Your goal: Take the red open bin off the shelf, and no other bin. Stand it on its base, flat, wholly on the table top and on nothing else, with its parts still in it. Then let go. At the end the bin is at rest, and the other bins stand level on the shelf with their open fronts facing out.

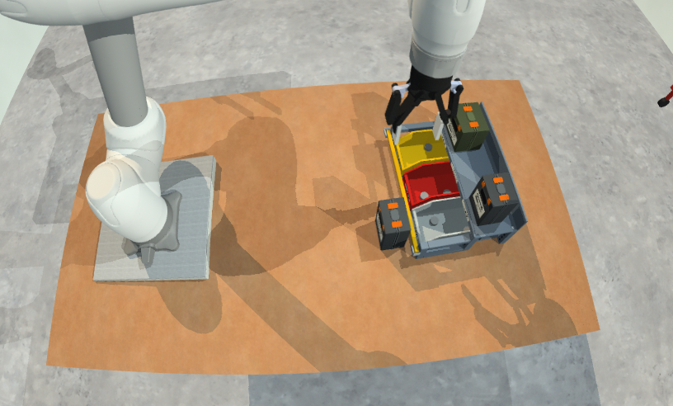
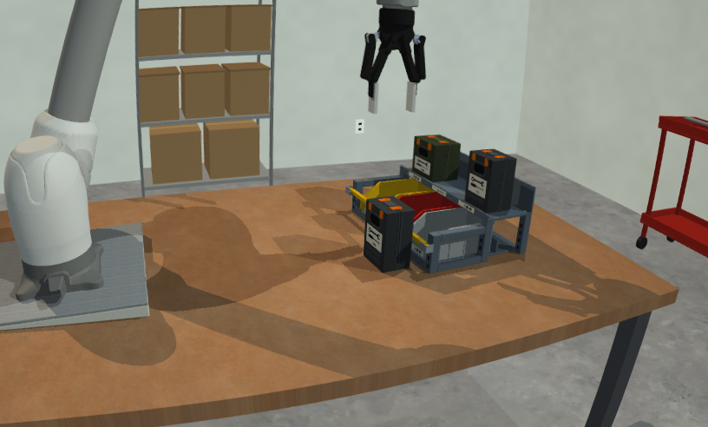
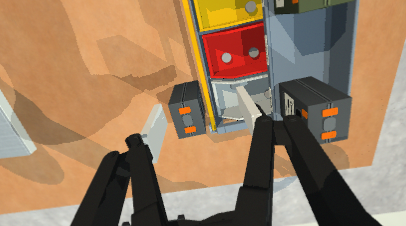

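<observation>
The gripper [image 2: 391,104] hangs high above the near end of the low blue-grey shelf [image 2: 526,193], its two fingers pointing down, parted about halfway, with nothing between them. The pale fingertips [image 1: 437,127] show in the top view over the far edge of the yellow bin [image 1: 421,151].

The red open bin [image 1: 430,184] sits on the shelf, in the middle of a row of three bins behind a yellow front rail [image 1: 399,183]. The yellow bin is on its far side and a grey bin [image 1: 439,223] on its near side, each touching or just beside it. Two round grey parts [image 3: 226,57] lie on the red bin's floor; the yellow bin also holds two, and the grey bin at least one.

Two cases stand on the raised rear deck of the shelf: an olive-green case [image 1: 470,125] with orange latches at the far end, and a dark grey case [image 1: 493,197] nearer. A third dark grey case [image 1: 392,223] stands on the wooden table top [image 2: 291,318], just beside the shelf's front corner by the grey bin.

The arm's base stands on a grey base plate [image 1: 198,262] at the other end of the table, well apart from the shelf. Beyond the table, a metal rack [image 2: 139,141] holds cardboard boxes, and a red cart [image 2: 678,124] stands by the side wall.
</observation>
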You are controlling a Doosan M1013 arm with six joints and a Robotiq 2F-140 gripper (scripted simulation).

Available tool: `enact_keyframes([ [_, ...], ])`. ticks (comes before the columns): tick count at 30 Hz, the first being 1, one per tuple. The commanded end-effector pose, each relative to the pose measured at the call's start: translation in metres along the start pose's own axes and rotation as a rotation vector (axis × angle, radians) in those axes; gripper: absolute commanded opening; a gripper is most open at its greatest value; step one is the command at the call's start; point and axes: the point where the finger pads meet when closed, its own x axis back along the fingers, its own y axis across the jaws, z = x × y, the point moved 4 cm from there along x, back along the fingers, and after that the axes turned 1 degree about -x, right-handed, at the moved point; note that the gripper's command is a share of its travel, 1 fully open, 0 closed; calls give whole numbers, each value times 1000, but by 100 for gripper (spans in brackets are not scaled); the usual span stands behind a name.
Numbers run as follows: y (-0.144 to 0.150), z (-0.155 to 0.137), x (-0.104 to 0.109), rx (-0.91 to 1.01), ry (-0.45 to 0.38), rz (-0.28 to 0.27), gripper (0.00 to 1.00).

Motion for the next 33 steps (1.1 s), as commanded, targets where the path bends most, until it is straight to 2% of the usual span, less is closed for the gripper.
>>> enact_keyframes([
  [1, 0, 0, 0, 0, 0, -1, 57],
  [5, 0, 0, 0, 0, 0, -1, 57],
  [10, 0, 0, -55, 0, 0, -1, 57],
  [22, 0, 0, -55, 0, 0, -1, 57],
  [27, -1, 0, -90, 0, 0, -1, 57],
  [33, -1, 0, -90, 0, 0, -1, 57],
])
